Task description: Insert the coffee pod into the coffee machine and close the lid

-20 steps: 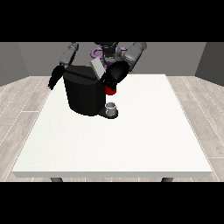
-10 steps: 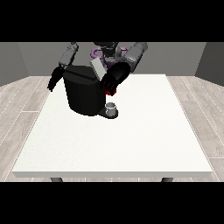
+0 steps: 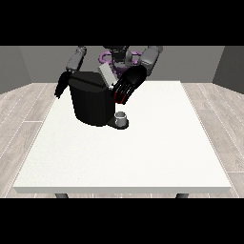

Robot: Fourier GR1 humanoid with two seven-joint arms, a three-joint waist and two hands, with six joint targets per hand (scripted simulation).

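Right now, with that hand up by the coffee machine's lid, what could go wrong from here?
The hand at the view's right sits close against the coffee machine, beside its raised grey lid. Swinging down, it might clip the lid's edge instead of pressing it flat.

A small cup stands on the machine's base directly below that hand; a low sweep could knock it over.

The pod itself is still between that hand's fingers, so the lid might close on a badly seated pod.

Cup [image 3: 122,117] before coffee machine [image 3: 91,102]
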